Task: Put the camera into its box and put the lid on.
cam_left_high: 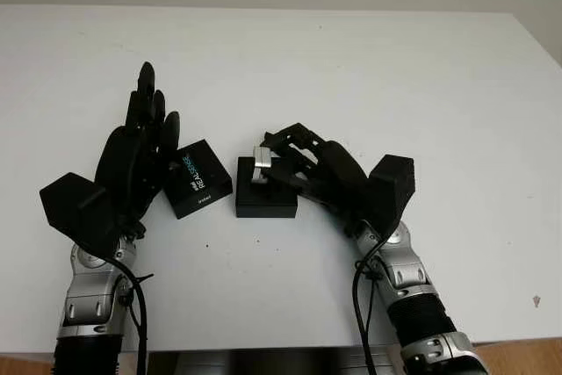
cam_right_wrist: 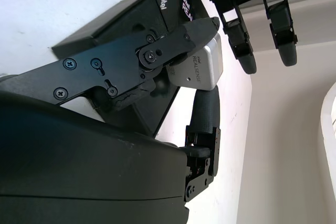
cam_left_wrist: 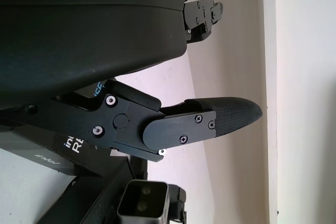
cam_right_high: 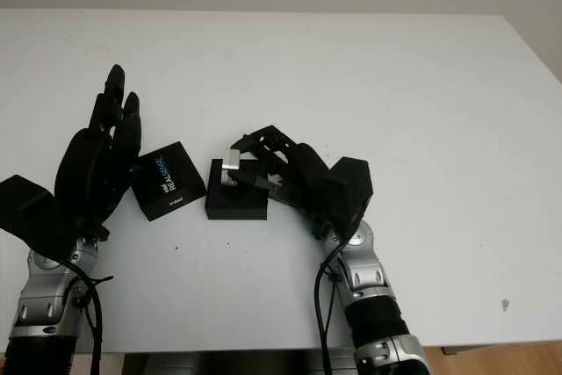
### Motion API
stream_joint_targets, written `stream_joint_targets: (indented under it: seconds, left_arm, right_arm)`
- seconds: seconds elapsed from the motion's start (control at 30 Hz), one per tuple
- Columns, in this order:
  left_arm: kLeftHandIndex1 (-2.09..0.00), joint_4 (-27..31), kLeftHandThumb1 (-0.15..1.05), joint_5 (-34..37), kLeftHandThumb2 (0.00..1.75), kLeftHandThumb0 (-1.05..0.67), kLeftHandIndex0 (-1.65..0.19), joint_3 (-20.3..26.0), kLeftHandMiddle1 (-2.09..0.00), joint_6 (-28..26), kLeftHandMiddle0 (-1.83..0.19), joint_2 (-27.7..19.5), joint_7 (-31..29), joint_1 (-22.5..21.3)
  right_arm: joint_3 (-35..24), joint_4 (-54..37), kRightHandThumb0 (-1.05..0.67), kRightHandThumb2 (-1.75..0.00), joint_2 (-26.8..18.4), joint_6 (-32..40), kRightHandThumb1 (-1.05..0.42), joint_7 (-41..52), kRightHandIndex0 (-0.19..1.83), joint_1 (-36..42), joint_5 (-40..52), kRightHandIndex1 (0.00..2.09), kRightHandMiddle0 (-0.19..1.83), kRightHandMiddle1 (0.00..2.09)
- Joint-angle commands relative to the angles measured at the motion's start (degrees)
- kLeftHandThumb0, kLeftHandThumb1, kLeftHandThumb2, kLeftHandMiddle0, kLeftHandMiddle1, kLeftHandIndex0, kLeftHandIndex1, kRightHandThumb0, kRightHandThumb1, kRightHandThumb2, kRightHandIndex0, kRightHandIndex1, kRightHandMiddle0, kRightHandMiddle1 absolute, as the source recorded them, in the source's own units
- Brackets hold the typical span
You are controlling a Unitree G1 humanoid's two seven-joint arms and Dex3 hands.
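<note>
White tabletop [cam_left_high: 421,85] carries everything: the right hand [cam_left_high: 307,169] pinches the silver RealSense camera [cam_left_high: 262,164] directly above the open black box [cam_left_high: 265,195], long axis upright; the lid [cam_left_high: 197,179] (printed side up) lies beside the open left hand [cam_left_high: 132,160]

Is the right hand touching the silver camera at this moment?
Touching. In the right wrist view, the fingers of the right hand press on the silver RealSense camera from two sides, holding it over the open black box.
</note>
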State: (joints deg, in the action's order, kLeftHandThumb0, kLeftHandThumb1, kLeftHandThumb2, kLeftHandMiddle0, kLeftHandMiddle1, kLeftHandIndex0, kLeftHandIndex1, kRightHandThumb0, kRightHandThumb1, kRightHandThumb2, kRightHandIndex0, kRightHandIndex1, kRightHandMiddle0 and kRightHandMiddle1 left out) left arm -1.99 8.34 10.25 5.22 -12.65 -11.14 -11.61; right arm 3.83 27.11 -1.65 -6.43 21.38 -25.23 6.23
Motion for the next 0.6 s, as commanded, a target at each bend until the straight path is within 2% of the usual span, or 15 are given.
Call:
stream_joint_targets:
  seconds: [0.0, 0.57]
  left_arm:
    - [-0.05, 0.6, 1.05, -0.2, 0.57, -0.72, 0.18, -0.3, -0.05, 0.4, 0.19, 0.2, 0.3, 0.5]
    - [-0.06, 0.6, 1.05, -0.4, 0.57, -0.74, 0.18, -0.3, -0.05, 0.6, 0.19, 0.5, 0.3, 0.6]
  right_arm:
    - [0.2, 1.8, -0.52, -0.06, 0.6, -0.8, -1.03, -0.3, 0.23, 0.0, -0.4, 0.03, 0.27, 1.74]
    - [1.6, 3.2, -0.58, -0.06, -0.8, -6.9, -1.04, 0.3, 0.25, 0.7, -4.7, 0.04, 0.26, 1.77]
